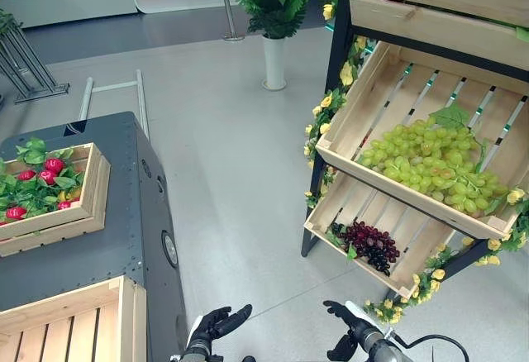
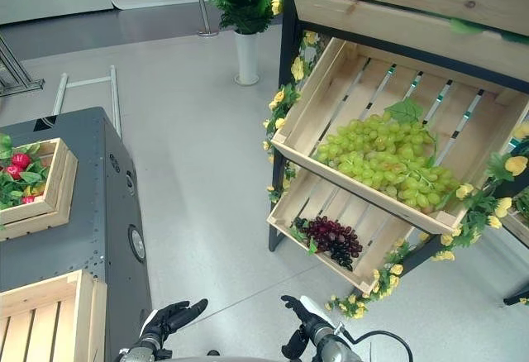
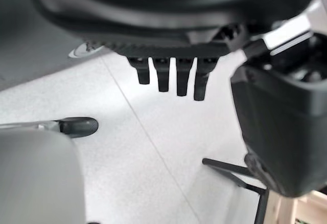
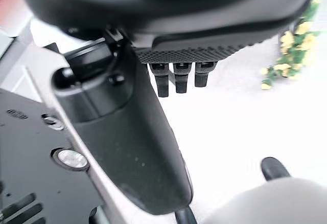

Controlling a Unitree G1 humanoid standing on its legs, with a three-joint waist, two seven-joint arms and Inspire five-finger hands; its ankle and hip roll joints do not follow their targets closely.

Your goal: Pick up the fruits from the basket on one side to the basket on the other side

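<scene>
Down at six o'clock, left hand [image 1: 216,326] and right hand [image 1: 351,319] hanging low over the pale speckled floor [image 1: 240,180], both dark, both with fingers loose and spread, holding nothing. Confirmed in the wrist views: straight fingers [image 3: 177,83] on the left, straight fingers [image 4: 176,81] on the right, mostly bare floor past them.

Moving outward to seven o'clock: plain slatted wooden crate [image 1: 70,325] sitting on the dark grey metal cabinet [image 1: 132,213], slats showing bare where visible. Just beyond at nine o'clock, shallow wooden crate of red fruits and green leaves [image 1: 50,192] on the same cabinet top.

Swinging to three o'clock: tilted wooden shelf crate [image 1: 376,89] on the black-framed display stand trimmed with yellow flowers [image 1: 331,106], heaped with a big cluster of green grapes [image 1: 426,164]. Tilted toward the front, likely so the fruit slides forward within reach. Below it at four o'clock, lower tilted wooden crate [image 1: 331,205] with a small bunch of dark purple grapes [image 1: 370,245] resting against its front lip.

Up at twelve o'clock, white tall vase with a leafy green plant [image 1: 274,40].

Fruit on both sides, hands free midway between: fits a reach about to come or a drop just made. Cannot tell which.
</scene>
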